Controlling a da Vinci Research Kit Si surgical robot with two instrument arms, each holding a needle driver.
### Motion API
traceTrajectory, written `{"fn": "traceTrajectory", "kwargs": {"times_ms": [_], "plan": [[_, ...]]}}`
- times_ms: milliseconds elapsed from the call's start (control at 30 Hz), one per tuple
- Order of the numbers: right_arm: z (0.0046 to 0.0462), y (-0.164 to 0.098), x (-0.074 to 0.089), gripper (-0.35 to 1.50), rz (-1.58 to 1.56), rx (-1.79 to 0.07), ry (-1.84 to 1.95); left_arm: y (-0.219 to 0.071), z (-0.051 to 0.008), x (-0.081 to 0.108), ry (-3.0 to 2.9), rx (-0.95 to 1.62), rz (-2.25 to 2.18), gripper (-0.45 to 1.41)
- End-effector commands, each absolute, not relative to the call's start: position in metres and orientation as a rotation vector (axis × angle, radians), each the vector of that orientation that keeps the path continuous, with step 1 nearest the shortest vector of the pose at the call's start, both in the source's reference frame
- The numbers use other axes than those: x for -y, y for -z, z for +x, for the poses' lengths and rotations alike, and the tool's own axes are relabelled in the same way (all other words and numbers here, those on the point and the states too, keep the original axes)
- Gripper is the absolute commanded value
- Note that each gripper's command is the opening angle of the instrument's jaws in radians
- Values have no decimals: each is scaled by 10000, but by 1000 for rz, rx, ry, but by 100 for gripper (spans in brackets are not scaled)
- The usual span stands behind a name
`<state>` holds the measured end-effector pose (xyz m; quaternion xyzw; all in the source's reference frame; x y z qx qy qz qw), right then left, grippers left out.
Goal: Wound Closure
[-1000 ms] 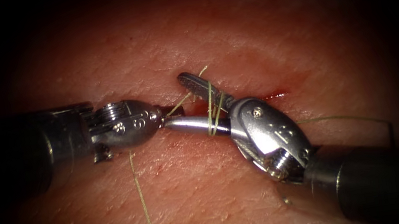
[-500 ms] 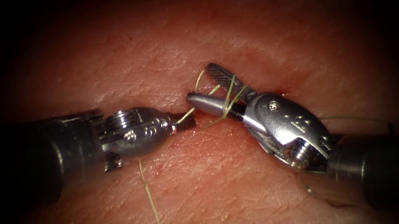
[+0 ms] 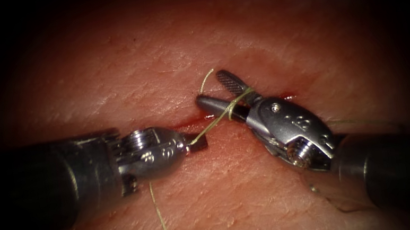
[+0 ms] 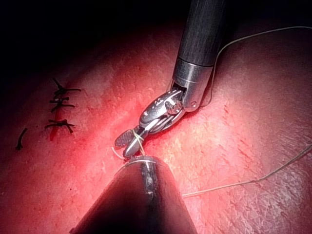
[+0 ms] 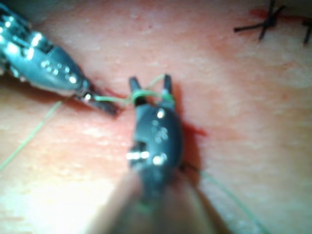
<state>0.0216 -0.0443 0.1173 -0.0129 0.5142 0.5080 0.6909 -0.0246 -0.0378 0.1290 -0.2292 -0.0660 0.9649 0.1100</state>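
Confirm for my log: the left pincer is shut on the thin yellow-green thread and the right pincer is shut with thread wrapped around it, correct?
Not quite. In the endoscope view the right pincer is open, with the thin yellow-green thread wrapped around both jaws. The left pincer is shut on that thread.

Two tools work over one piece of tissue (image 3: 194, 36): the left tool (image 3: 199, 141), jaws closed on the thread (image 3: 214, 121), and the right tool (image 3: 215, 89), jaws spread with thread wound around them. One yellowish thread runs between them, with one short free end (image 3: 205, 80) just beyond the right tool. Three dark finished stitches (image 4: 61, 105) sit in a row, with one loose dark cut end (image 4: 21, 139) beside them.
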Motion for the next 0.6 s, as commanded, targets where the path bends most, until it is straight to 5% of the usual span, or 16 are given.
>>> {"fn": "traceTrajectory", "kwargs": {"times_ms": [33,533,600], "plan": [[226,-1183,443,49,-13,-1147,-1142,-1297,-252,376,-2837,193,-677,-45],[269,-1200,439,49,112,-1137,-1166,-1301,-250,373,-2841,195,-676,-45],[267,-1200,442,-28,134,-1128,-1150,-1301,-248,374,-2842,196,-678,-45]]}}
